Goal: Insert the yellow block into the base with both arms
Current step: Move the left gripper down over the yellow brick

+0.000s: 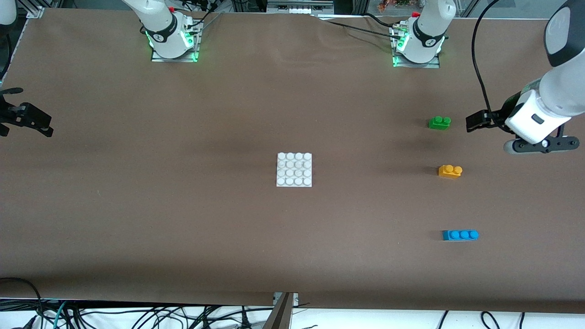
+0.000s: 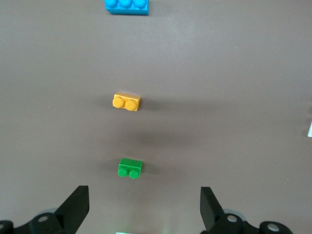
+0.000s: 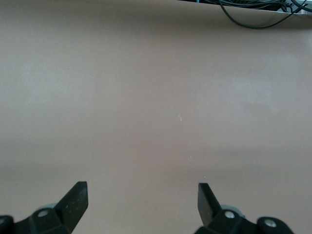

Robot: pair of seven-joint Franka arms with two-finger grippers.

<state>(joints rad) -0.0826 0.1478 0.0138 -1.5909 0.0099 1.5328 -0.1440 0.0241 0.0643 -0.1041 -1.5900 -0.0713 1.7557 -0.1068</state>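
Right gripper: up in the air over the bare brown worktop at the right arm's end, holding nothing. In the right wrist view its jaws stand wide apart, with only worktop between the fingertips.

The base: flat on the worktop near its middle, studs up, nothing on it, well apart from both grippers and from all three bricks.

Three bricks lie in a loose line toward the left arm's end, each apart from the others. The green brick is farthest from the front camera. The yellow block sits between the other two, studs up, untouched. The blue brick is nearest the front camera.

Left gripper: up in the air over the worktop just beside the green brick, toward the left arm's end. In the left wrist view its jaws are spread wide and empty, fingertips apart, with the green brick, yellow block and blue brick in line ahead.
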